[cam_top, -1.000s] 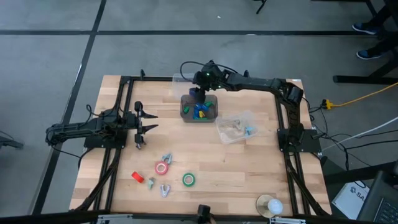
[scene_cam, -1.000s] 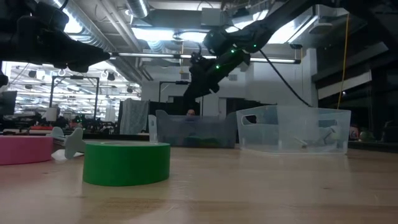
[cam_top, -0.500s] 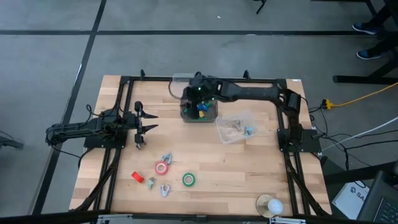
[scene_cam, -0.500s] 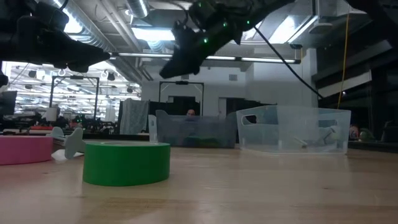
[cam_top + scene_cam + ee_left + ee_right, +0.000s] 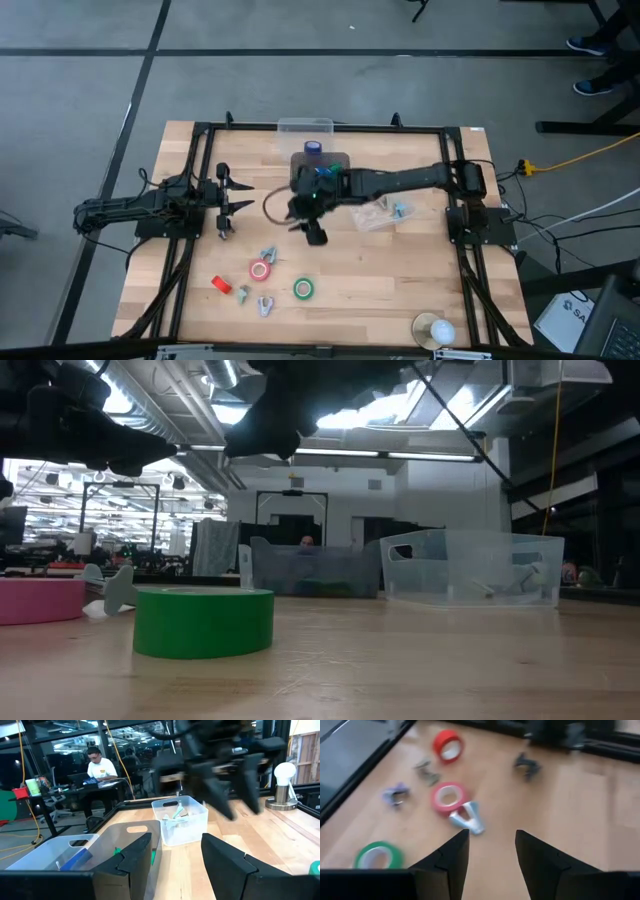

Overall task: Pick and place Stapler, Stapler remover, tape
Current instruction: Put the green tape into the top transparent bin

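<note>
A pink tape roll and a green one lie flat, and a red one stands on its edge, on the near left part of the table. Small staple removers lie among them. My right gripper hangs open and empty above the table's middle, tipped down toward these things; in the right wrist view its fingers frame a pale blue remover and the pink roll. My left gripper waits open at the left edge. I cannot make out a stapler.
At the far middle stand a dark bin with coloured pieces and a clear bin with a blue item. A clear container sits right of centre. A white lamp stands at the near right. Black rails frame the table.
My right gripper has swung away from above the far bins toward the table's near edge. It now hangs over the middle, tipped down toward the tape rolls. Nothing on the table has moved.
</note>
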